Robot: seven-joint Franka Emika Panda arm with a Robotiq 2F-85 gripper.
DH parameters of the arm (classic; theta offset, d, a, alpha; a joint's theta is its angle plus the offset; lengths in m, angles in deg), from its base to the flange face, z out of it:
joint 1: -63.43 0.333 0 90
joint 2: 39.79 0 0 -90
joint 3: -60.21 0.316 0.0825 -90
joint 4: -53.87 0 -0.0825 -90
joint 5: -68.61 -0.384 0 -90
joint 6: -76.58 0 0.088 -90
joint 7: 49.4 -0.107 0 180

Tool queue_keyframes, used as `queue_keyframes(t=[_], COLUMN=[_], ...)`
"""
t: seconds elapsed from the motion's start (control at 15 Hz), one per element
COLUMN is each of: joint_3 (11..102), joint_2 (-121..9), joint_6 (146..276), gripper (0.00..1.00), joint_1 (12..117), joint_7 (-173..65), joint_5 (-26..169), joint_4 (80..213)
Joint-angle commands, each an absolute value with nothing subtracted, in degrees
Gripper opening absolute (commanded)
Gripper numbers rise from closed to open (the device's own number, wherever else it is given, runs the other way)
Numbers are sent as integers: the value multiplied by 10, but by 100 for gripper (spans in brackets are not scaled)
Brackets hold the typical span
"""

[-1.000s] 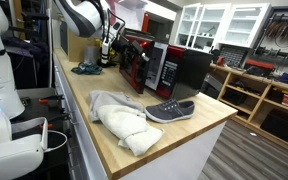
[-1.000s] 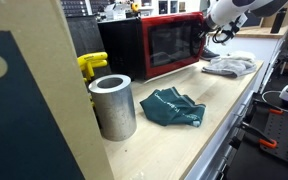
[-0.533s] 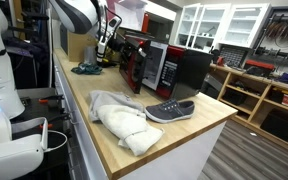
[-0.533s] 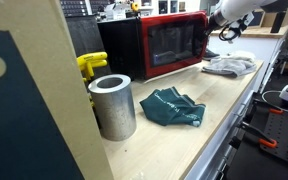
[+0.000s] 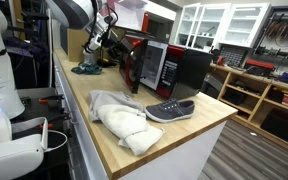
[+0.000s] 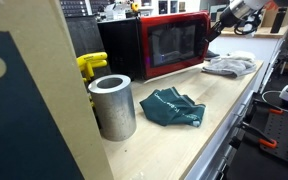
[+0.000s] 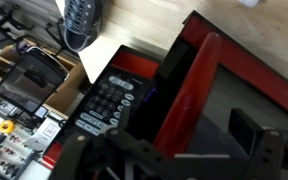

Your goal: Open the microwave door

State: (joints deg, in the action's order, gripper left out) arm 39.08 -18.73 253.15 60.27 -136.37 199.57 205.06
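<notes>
In an exterior view, on a pale wooden workshop counter [image 5: 76,90], the black, red-fronted microwave [image 5: 184,65] is set at twelve o'clock of a grey canvas shoe [image 5: 170,110], its glossy red-framed door [image 5: 134,66] ajar. In an exterior view the black gripper [image 6: 216,27] is held at the door's two o'clock, a crumpled white cloth [image 6: 229,67] at four. In the wrist view the door's edge is seen between the spread fingers [image 7: 76,152]; a pull along the hinge arc is advised.

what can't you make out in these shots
- Button labels on the keypad of the black-cased, red-fronted microwave: blurred in the wrist view.
- Cavity behind the glossy red-framed microwave door: hidden by its dark glass in an exterior view.
- Grey lace-up shoe: cut off by the wrist view's top edge.
</notes>
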Motion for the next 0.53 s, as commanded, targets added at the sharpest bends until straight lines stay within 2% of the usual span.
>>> queue_keyframes(t=[0.0, 0.47], joint_3=[322, 234], joint_2=[-163, -136], joint_6=[2640, 2717], gripper=[100, 100], joint_1=[644, 668], joint_7=[-1367, -1266], joint_5=[2038, 1973], joint_4=[2031, 2002])
